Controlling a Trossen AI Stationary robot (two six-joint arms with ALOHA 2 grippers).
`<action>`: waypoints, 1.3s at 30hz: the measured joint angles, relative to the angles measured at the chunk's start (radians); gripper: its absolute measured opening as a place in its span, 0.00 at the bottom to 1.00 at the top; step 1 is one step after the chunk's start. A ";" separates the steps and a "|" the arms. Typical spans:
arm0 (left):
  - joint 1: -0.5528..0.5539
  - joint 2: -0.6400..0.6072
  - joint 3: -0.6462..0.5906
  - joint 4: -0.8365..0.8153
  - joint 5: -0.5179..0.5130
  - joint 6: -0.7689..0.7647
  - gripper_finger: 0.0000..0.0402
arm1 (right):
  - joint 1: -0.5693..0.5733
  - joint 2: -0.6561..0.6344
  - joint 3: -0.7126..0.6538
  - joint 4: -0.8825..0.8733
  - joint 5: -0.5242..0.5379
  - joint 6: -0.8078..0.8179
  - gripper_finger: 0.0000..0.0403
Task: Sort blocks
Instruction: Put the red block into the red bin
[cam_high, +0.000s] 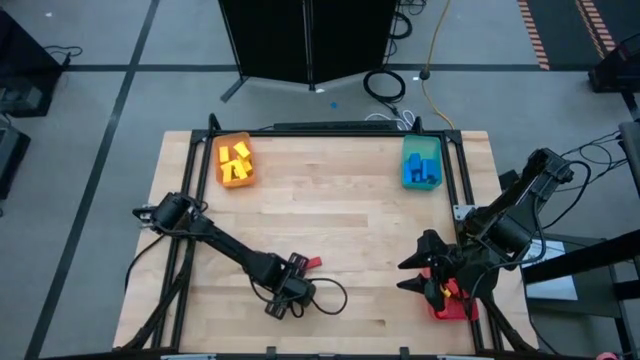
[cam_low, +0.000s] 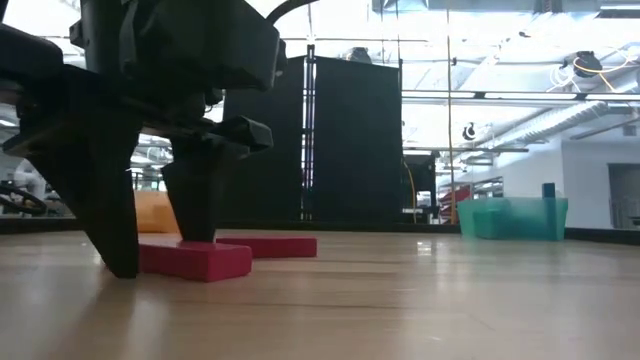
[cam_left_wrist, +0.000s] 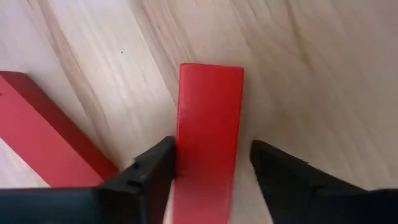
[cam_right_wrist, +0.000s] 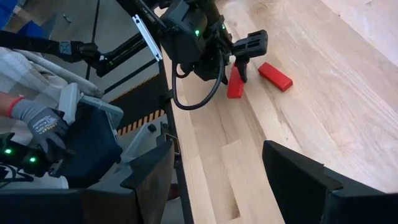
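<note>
Two red blocks lie flat on the wooden table near its front middle. My left gripper (cam_left_wrist: 211, 155) is open and points down, its fingers on either side of one red block (cam_left_wrist: 208, 137), tips at the table in the low view (cam_low: 160, 250). The second red block (cam_left_wrist: 43, 134) lies just beside it, and also shows in the low view (cam_low: 272, 245). My right gripper (cam_high: 415, 272) is open and empty at the front right, above the red tray (cam_high: 455, 308). My left gripper comes from above, pointing down, its fingers astride the red block's two long sides. One finger (cam_left_wrist: 155, 171) lies against one long side (cam_left_wrist: 181, 143); the other finger (cam_left_wrist: 280, 171) stands apart from the block with bare wood between. The block lies flat on the table.
An orange tray (cam_high: 236, 162) with yellow blocks stands at the far left, a teal tray (cam_high: 421, 165) with blue blocks at the far right. A black frame runs along the table's edges. A person's gloved hand (cam_right_wrist: 37, 121) shows beyond the table's edge.
</note>
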 joint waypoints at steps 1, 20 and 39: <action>0.000 0.000 0.000 0.000 0.001 -0.008 0.49 | 0.000 0.000 0.000 0.000 0.000 0.001 0.58; 0.054 -0.232 0.048 -0.042 -0.213 -0.240 0.23 | 0.000 0.000 0.000 0.000 -0.018 0.003 0.58; 0.072 -0.585 0.051 0.519 -0.601 -0.181 0.23 | -0.187 0.011 0.000 0.506 0.405 -0.808 0.61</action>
